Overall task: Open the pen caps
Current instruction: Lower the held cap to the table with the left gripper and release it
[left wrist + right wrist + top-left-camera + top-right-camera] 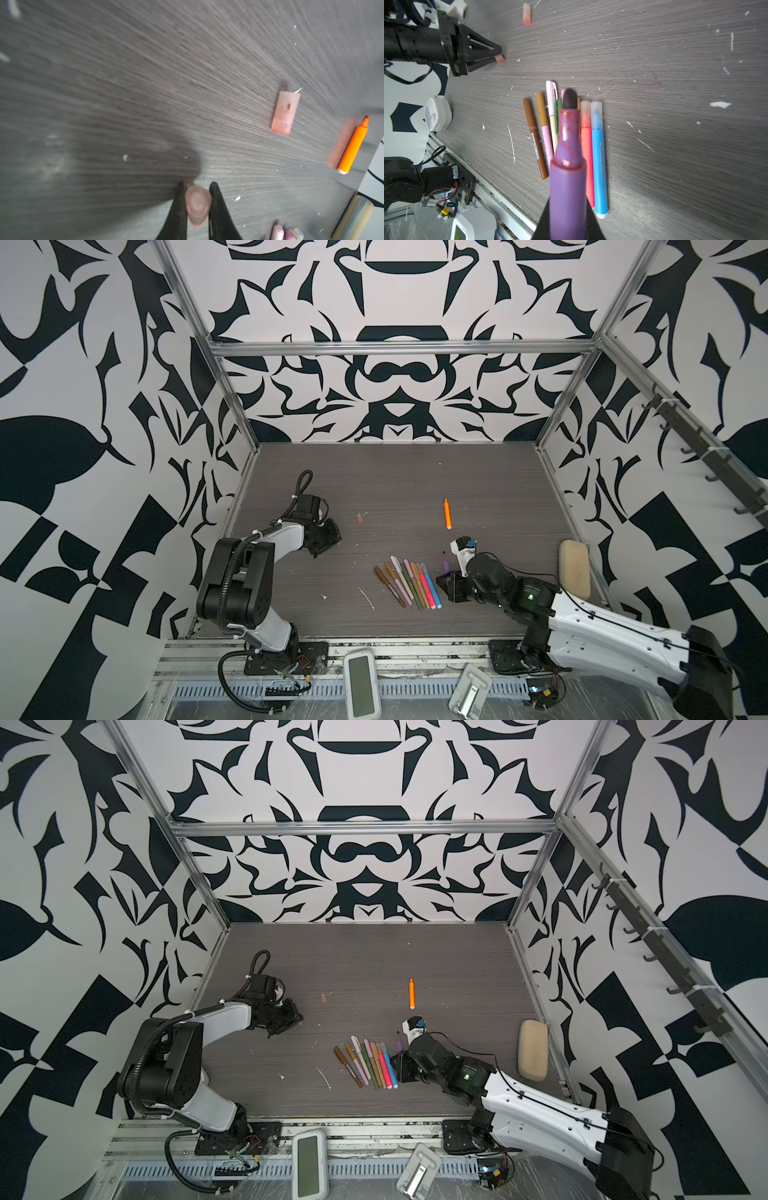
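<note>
My left gripper (197, 187) is shut on a translucent pinkish pen cap (197, 204), low over the left side of the table (332, 537); its end pokes out past the fingertips (499, 58). My right gripper (568, 207) is shut on a purple pen (569, 166) whose dark tip is bare, just right of the row of pens (445, 563). That row (409, 585) holds several capped pens, from brown (534, 137) to blue (599, 155). A loose pinkish cap (359, 518) and an uncapped orange pen (447, 513) lie farther back.
A beige sponge (574, 568) lies by the table's right edge. A white timer (361, 682) and a white stand (469, 693) sit on the front rail. Metal frame posts and patterned walls close in three sides. Small white scraps dot the table (415, 472).
</note>
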Robot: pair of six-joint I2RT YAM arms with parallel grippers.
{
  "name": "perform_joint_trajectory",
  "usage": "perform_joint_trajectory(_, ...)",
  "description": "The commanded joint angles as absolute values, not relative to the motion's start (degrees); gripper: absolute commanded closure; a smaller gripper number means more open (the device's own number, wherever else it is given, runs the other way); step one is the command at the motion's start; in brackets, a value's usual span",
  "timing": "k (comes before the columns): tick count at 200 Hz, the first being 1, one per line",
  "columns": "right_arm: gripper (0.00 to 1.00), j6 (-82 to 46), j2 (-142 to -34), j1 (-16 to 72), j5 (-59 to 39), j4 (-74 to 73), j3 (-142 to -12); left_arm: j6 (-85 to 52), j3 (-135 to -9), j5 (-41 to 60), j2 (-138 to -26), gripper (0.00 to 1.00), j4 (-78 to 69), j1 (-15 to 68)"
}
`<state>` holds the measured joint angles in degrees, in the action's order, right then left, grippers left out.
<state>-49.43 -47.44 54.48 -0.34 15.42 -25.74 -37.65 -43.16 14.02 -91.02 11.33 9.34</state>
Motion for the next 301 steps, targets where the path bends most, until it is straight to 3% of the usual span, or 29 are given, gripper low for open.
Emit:
perform_joint_trajectory(1,1.0,-50.2,-45.6,54.4,0.4,14.3,-24.8,-36.6,-43.1,15.3,-93.3,1.0,12.3,9.1)
perform_joint_trajectory(120,1.0,-48.9,-50.3,54.4,0.4,16.1,-27.8,-35.6,-50.9,20.5,-105.7,1.0,11.6,9.1)
perform_joint_trajectory(202,1.0,-50.6,-46.2,54.3,2.0,16.1,-24.9,-35.8,-55.3,21.7,-110.7,0.96,12.3,9.8)
perform_joint_trajectory(301,1.0,-48.1,-50.3,54.4,1.4,15.5,-27.1,-34.5,-57.5,22.6,-110.3,0.68,14.9,10.2)
